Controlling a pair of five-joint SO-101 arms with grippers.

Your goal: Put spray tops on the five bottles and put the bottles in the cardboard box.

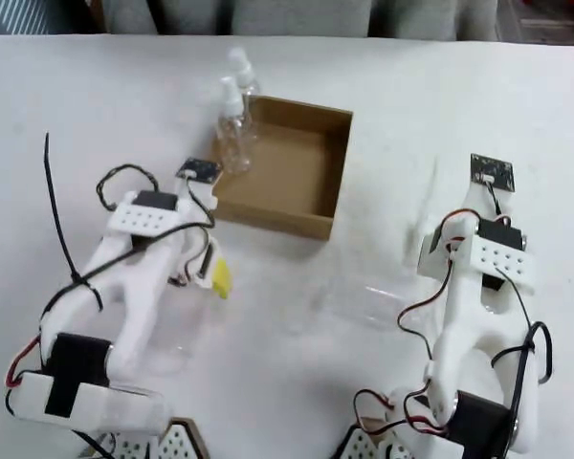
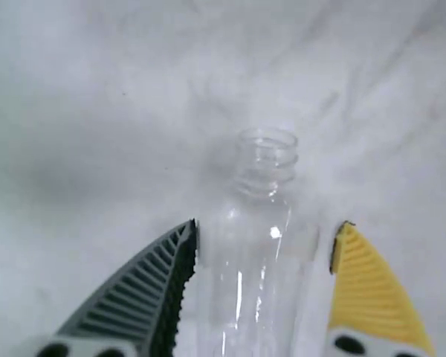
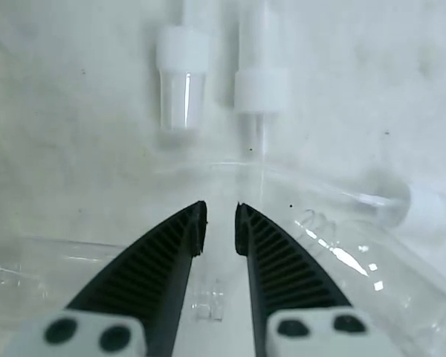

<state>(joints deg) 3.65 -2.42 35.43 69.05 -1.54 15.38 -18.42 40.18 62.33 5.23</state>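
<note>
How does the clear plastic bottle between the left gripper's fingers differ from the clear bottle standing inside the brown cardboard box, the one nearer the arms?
The clear plastic bottle inside the left gripper has a bare threaded neck; the standing bottle carries a white spray top. The first is flanked by grey and yellow fingers; the second stands upright inside the cardboard box. Both are clear and look empty.

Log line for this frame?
left claw open around uncapped bottle | right claw slightly open near spray tops | capped bottles two upright inside box
</note>
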